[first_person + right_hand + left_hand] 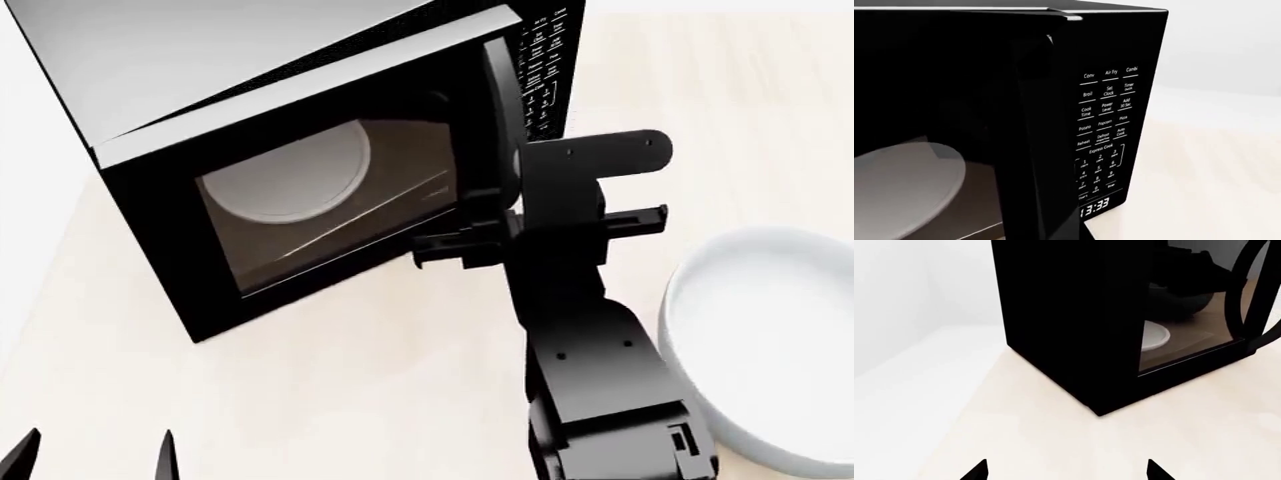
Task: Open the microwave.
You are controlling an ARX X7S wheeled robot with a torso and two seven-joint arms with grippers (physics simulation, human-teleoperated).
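Observation:
The black microwave [174, 60] stands on the pale counter, and its glass door [334, 210] is swung a little way out from the body. A white turntable [287, 170] shows through the glass. My right gripper [447, 250] reaches to the lower end of the vertical handle [497, 130], fingers on either side of it. In the right wrist view the handle [1034, 150] fills the near centre beside the keypad [1104, 130] and the clock [1095, 205]. My left gripper [94, 455] hangs open over the counter, short of the microwave's side [1067, 315], holding nothing.
A large white bowl [767, 340] sits on the counter [400, 380] to the right of my right arm. White wall rises behind the microwave's left side [921, 285].

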